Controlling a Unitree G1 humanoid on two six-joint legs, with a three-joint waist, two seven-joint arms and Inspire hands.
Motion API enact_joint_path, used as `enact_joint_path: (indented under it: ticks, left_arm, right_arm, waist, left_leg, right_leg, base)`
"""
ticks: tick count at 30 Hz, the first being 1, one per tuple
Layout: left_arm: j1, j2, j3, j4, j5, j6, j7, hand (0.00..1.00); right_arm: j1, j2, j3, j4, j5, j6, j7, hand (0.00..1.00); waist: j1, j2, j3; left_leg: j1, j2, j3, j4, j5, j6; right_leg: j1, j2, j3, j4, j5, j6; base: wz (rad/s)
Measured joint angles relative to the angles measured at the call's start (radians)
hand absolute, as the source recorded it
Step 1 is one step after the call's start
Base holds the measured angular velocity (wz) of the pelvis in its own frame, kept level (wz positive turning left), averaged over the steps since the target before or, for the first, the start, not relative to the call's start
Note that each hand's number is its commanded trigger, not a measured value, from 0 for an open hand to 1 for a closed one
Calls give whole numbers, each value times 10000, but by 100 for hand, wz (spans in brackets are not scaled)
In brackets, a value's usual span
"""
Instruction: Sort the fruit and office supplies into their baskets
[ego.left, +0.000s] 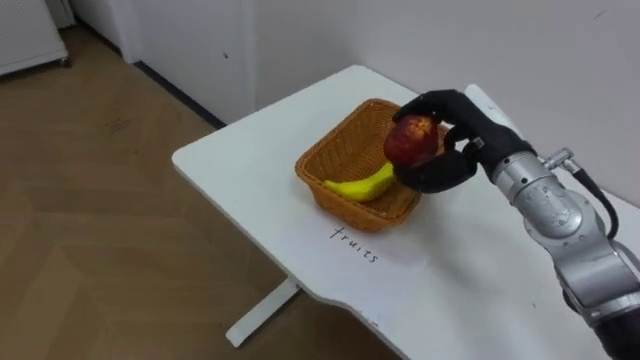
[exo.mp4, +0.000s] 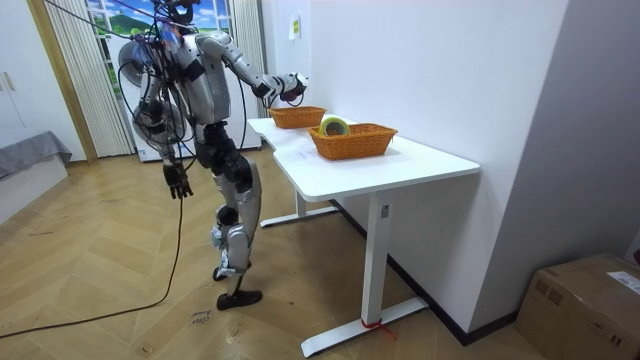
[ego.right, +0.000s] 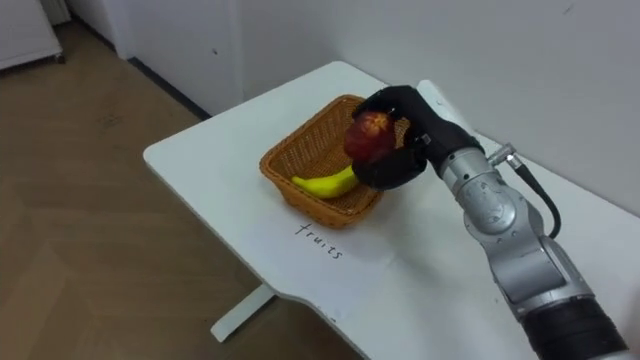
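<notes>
A red apple (ego.left: 412, 140) hangs just above the near right rim of a woven fruit basket (ego.left: 330, 150), and my right hand (ego.left: 455, 106) is shut on it, black fingers curled over its top and thumb under it. In the basket lies a yellow banana (ego.left: 362, 185). The basket stands on a white table (ego.left: 250, 140) with a handwritten label (ego.left: 355, 245) in front of it. In the room view I stand at the table's end with my right arm stretched over that basket (exo.mp4: 297, 116). My left hand (exo.mp4: 178, 182) hangs by my side, fingers relaxed.
A second woven basket (exo.mp4: 352, 140) stands further along the table, holding a green roll (exo.mp4: 333, 125). The table's long side runs against the white wall (ego.left: 330, 40). Wooden floor lies to my left. A cardboard box (exo.mp4: 585, 300) sits on the floor beyond the table.
</notes>
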Motion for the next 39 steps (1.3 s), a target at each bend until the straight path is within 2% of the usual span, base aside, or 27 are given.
enact_joint_path:
  ticks: [5,9,15,22,23,24,25,26,33,39]
  left_arm:
    - [118,-4,40,29,4,2,16,0]
    - [124,-15,36,86,8,-5,40,0]
    - [189,-50,39,93,136,-7,81,0]
    - [354,-52,38,121,205,-7,83,0]
    - [375,-52,38,121,198,-7,85,0]
    - [384,-52,38,121,195,-7,87,0]
    - [408,-54,38,119,195,-7,92,0]
    - [441,-54,37,110,182,-7,100,0]
    - [494,-56,27,107,174,0,289,0]
    - [518,-55,-31,105,172,6,445,0]
  right_arm:
    - [50,0,39,2,-6,-3,0,100]
    - [229,-3,61,60,-11,-30,-10,100]
    - [956,-14,67,71,-77,-18,41,100]
    - [1030,-14,57,71,-243,-9,61,100]
    - [1030,-13,58,71,-243,-8,61,93]
    - [1030,-13,58,71,-243,-8,61,75]
    - [1030,-13,58,71,-242,-8,60,22]
    - [1044,-13,57,75,-181,-9,53,0]
    - [1511,-15,48,117,397,-9,28,0]
    - [1543,-15,40,116,476,-9,-29,0]
  waist:
    - [256,80,-23]
    - [249,169,-33]
    - [240,178,-34]
    - [187,173,-31]
    - [195,175,-30]
    - [199,176,-29]
    - [199,181,-26]
    - [186,185,-24]
    - [139,216,-28]
    - [-76,277,-45]
  left_leg:
    - [-8,-38,-73,46,-16,25]
    - [78,-72,-123,22,-24,29]
    - [87,-151,-102,18,-48,53]
    - [180,-156,-70,20,-106,140]
    - [211,-158,-65,13,-114,150]
    - [228,-159,-63,8,-117,155]
    - [251,-159,-62,5,-124,164]
    - [274,-160,-63,7,-127,168]
    - [280,-174,-67,32,-133,179]
    - [259,-171,-68,61,-132,179]
  right_leg:
    - [80,8,-18,24,4,10]
    - [219,-2,-50,17,-9,27]
    - [203,-37,13,20,-50,64]
    - [323,-110,-15,34,-41,121]
    - [344,-122,-14,48,-37,128]
    - [351,-129,-13,59,-36,131]
    - [356,-143,-14,103,-34,133]
    - [367,-156,-12,151,-34,134]
    - [392,-181,-76,186,-25,149]
    - [367,-188,-83,221,-26,149]
  base:
    - [8]
    - [4]
    - [0]
    - [0]
    - [0]
    - [0]
    - [0]
    - [0]
    - [0]
    - [0]
